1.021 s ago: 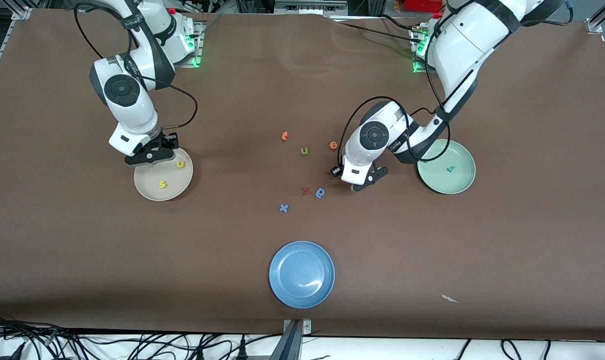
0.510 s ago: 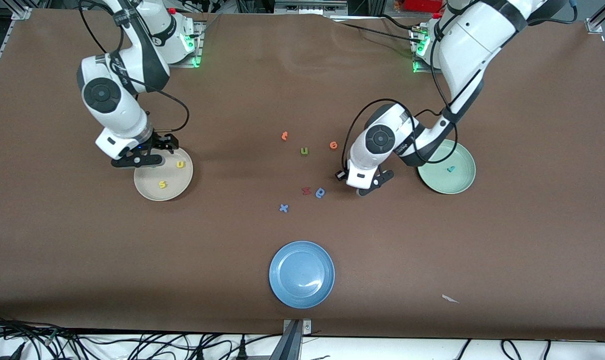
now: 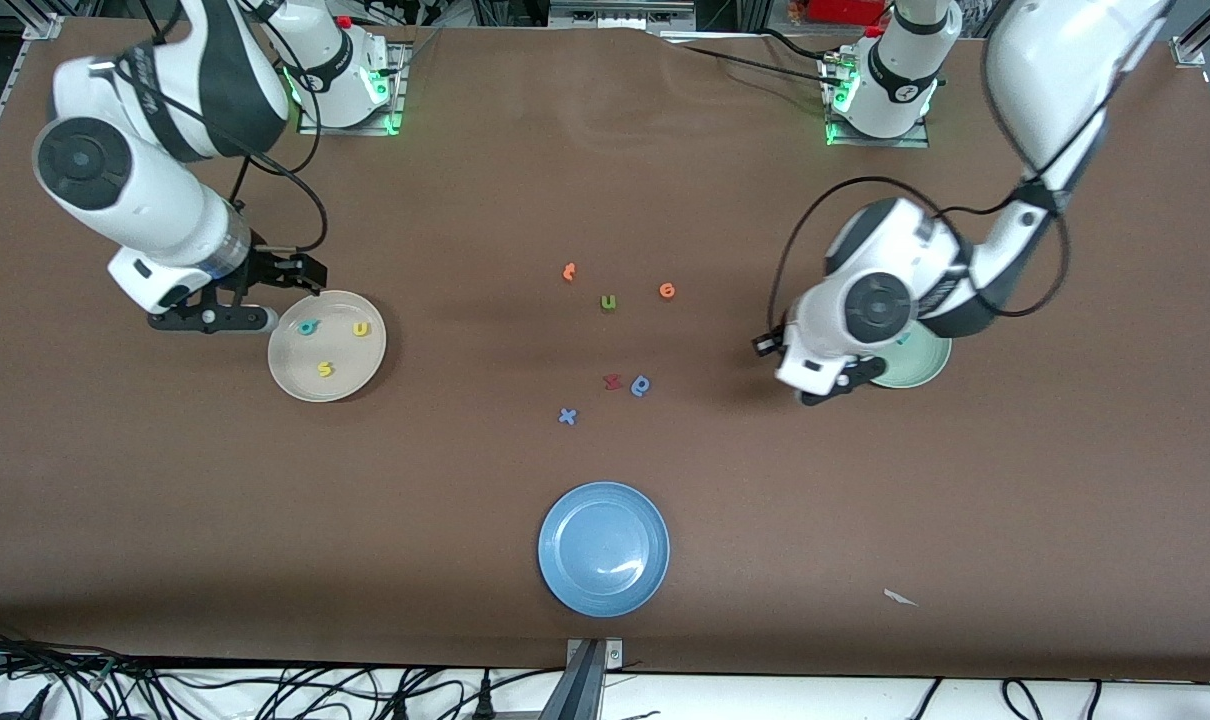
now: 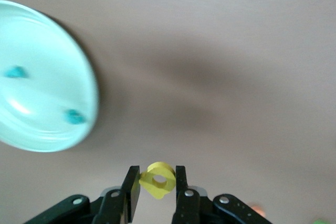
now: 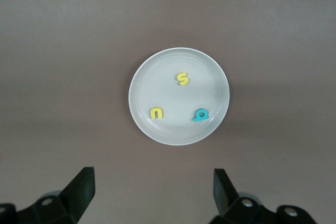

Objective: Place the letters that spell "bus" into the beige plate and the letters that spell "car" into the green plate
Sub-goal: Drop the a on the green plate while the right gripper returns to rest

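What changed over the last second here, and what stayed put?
The right gripper opened and lifted off the beige plate, leaving the teal b there beside the yellow u and s. The left gripper, shut on the yellow a, carried it from near the loose letters toward the green plate. The loose letters and blue plate stayed put.

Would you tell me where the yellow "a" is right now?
The yellow "a" is pinched in the left gripper, up in the air over bare table just beside the green plate.
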Controlling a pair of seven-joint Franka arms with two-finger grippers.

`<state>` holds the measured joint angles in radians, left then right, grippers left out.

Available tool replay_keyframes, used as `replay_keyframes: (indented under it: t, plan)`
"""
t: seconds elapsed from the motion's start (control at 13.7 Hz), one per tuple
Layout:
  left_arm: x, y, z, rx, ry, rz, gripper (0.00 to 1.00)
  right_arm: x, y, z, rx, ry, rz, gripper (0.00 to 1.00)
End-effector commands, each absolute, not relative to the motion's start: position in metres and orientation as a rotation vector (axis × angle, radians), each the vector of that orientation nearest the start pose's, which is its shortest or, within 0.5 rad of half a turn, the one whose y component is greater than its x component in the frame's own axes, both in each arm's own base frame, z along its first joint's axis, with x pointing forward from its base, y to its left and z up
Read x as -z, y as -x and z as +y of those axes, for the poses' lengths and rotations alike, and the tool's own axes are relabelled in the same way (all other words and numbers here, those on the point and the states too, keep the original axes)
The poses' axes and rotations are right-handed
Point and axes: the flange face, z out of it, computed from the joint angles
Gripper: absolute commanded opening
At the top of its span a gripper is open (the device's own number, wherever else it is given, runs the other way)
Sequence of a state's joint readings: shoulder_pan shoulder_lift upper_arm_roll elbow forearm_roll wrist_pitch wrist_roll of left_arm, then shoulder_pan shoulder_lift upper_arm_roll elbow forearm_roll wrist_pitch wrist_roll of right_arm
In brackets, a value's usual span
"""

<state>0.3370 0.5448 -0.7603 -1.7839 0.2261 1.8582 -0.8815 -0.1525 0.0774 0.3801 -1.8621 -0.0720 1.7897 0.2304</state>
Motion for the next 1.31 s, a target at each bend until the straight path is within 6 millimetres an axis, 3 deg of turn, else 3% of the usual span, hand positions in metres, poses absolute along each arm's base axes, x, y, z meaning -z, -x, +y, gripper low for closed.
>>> replay_keyframes:
  t: [0.0,0.07,0.29,0.36,0.51,0.66,0.73,0.8,0.95,1.02,1.24]
  plan:
    - [-0.300,-0.574,-0.146,-0.662,3.011,-0.382,0.02,-0.522,-0.551,0.121,-0.229,3.197,-0.043,1.00]
    - [-0.293,-0.575,-0.127,-0.677,3.016,-0.320,0.02,-0.540,-0.549,0.126,-0.210,3.210,-0.059,1.00]
    - [-0.258,-0.572,-0.070,-0.708,2.981,-0.186,0.03,-0.564,-0.550,0.114,-0.149,3.253,-0.090,1.00]
    - [-0.246,-0.570,-0.061,-0.722,2.969,-0.173,0.05,-0.568,-0.551,0.103,-0.147,3.249,-0.138,1.00]
    - [-0.229,-0.567,-0.061,-0.713,2.985,-0.162,0.16,-0.585,-0.549,0.072,-0.109,3.236,-0.193,1.00]
    - [-0.207,-0.559,-0.049,-0.687,3.015,-0.186,0.29,-0.602,-0.552,0.044,-0.078,3.180,-0.151,1.00]
    - [-0.206,-0.558,-0.045,-0.673,3.023,-0.195,0.38,-0.600,-0.553,0.028,-0.101,3.133,-0.087,1.00]
    - [-0.209,-0.559,-0.046,-0.664,3.023,-0.193,0.54,-0.599,-0.553,0.018,-0.103,3.108,-0.059,1.00]
    - [-0.222,-0.564,-0.047,-0.633,3.024,-0.200,0.91,-0.596,-0.555,0.019,-0.112,3.112,-0.066,1.00]
    - [-0.240,-0.572,-0.048,-0.591,3.025,-0.206,0.99,-0.594,-0.556,0.019,-0.117,3.109,-0.101,1.00]
    - [-0.306,-0.594,-0.062,-0.622,3.009,-0.196,1.00,-0.589,-0.560,0.009,-0.129,3.167,-0.420,1.00]
